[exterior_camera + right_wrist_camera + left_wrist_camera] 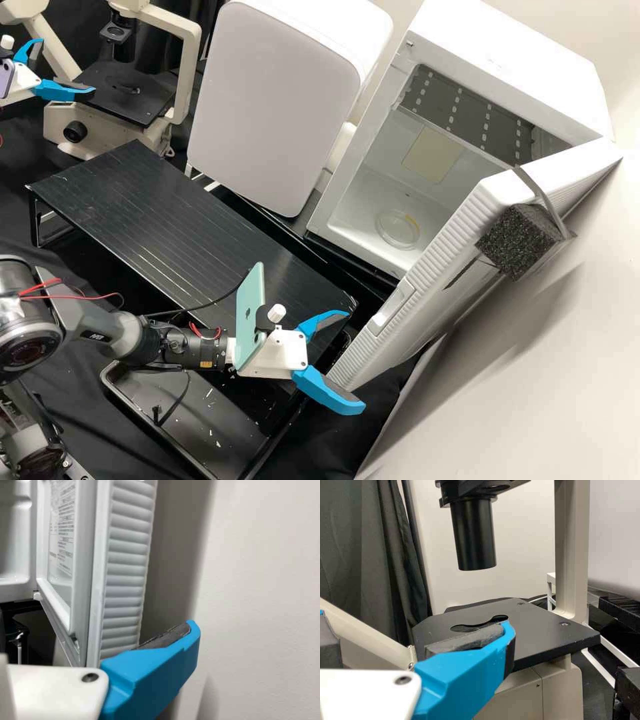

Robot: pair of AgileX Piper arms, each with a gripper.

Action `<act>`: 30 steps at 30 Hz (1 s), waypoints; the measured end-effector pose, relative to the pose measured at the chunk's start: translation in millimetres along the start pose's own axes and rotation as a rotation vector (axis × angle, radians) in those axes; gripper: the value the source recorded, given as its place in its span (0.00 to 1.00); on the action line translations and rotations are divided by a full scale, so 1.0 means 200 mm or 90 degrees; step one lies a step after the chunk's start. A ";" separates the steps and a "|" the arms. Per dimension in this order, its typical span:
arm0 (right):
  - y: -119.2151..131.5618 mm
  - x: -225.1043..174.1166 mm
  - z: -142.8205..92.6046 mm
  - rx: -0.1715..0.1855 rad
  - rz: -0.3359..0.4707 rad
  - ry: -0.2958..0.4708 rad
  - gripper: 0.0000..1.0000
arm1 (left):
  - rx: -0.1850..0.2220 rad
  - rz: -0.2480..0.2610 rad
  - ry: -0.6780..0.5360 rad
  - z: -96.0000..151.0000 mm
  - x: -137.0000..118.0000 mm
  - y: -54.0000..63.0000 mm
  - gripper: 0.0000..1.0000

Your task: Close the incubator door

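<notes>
White right gripper (355, 360), spread wide, near door (443, 250)

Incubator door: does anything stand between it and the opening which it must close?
Possibly the right hand, open near the free edge of the door. Its upper finger in the high view seems on the opening side, so it might meet the swing. Nothing else visible blocks; the dish lies inside the incubator.

High view: at two o'clock, a smooth, glossy white incubator (507, 50); its door (435, 259) has a ribbed, plastic-looking edge. At three, rough, pitted dark foam (512, 240). At nine, a black shelf (157, 220), finely grooved, scratched, slightly shiny. At six, matt, wrinkled black cloth (333, 445).
</notes>
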 end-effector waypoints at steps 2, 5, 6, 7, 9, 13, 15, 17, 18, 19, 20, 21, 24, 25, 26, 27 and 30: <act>0.00 0.01 0.00 0.003 -0.001 0.000 1.00 | 0.000 0.000 0.000 0.00 0.00 0.00 1.00; -0.01 0.01 0.00 0.003 0.000 0.000 1.00 | 0.000 0.000 0.000 0.00 0.00 0.00 1.00; -0.01 0.01 0.00 0.004 -0.001 0.001 1.00 | 0.000 0.000 0.000 0.00 0.00 0.00 1.00; -0.01 0.01 -0.01 0.007 -0.001 0.002 1.00 | 0.000 0.000 0.000 0.00 0.00 0.00 1.00; -0.01 0.01 -0.01 0.019 -0.002 0.005 1.00 | 0.000 0.000 0.000 0.00 0.00 0.00 1.00; -0.03 0.02 -0.02 0.042 -0.016 0.029 1.00 | 0.000 0.000 0.000 0.00 0.00 0.00 1.00; -0.03 0.01 -0.04 0.057 -0.028 0.046 1.00 | 0.000 0.000 0.000 0.00 0.00 0.00 1.00; -0.03 0.01 -0.04 0.074 -0.030 0.050 1.00 | 0.000 0.000 0.000 0.00 0.00 0.00 1.00; -0.03 0.02 -0.04 0.084 -0.031 0.052 1.00 | 0.000 0.000 0.000 0.00 0.00 0.00 1.00; -0.03 0.02 -0.04 0.094 -0.034 0.056 1.00 | 0.000 0.000 0.000 0.00 0.00 0.00 1.00; -0.03 0.02 -0.04 0.104 -0.033 0.057 1.00 | 0.000 0.000 0.000 0.00 0.00 0.00 1.00; -0.03 0.02 -0.04 0.111 -0.033 0.059 1.00 | 0.000 0.000 0.000 0.00 0.00 0.00 1.00; -0.03 0.02 -0.04 0.123 -0.033 0.061 1.00 | 0.000 0.000 0.000 0.00 0.00 0.00 1.00; -0.03 0.02 -0.04 0.124 -0.034 0.060 1.00 | 0.000 0.000 0.000 0.00 0.00 0.00 1.00; -0.04 0.01 -0.03 0.126 -0.038 0.061 1.00 | 0.000 0.000 0.000 0.00 0.00 0.00 1.00; -0.04 0.01 -0.03 0.127 -0.041 0.062 1.00 | 0.000 0.000 0.000 0.00 0.00 0.00 1.00; -0.02 -0.02 -0.03 0.126 -0.048 0.078 1.00 | 0.000 0.000 0.000 0.00 0.00 0.00 1.00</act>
